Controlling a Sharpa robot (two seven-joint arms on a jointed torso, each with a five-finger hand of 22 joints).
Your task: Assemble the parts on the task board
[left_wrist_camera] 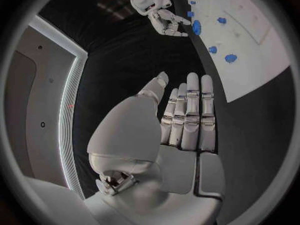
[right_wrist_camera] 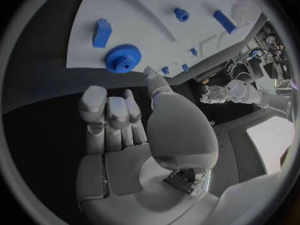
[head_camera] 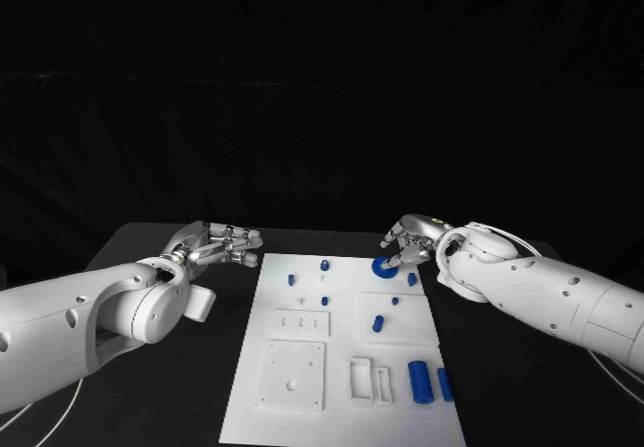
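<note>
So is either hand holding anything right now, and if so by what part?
Nothing is held. The left hand is flat and empty beside the board. The right hand is empty, just short of the blue gear.

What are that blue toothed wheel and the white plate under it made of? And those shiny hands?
The blue gear looks like matte moulded or printed plastic: even colour, no glare. The white task board seems matte plastic too, with crisp recessed pockets, though painted metal is possible. The right hand and left hand look like brushed or silver-coated metal, with a soft sheen; silvered plastic cannot be ruled out.
</note>
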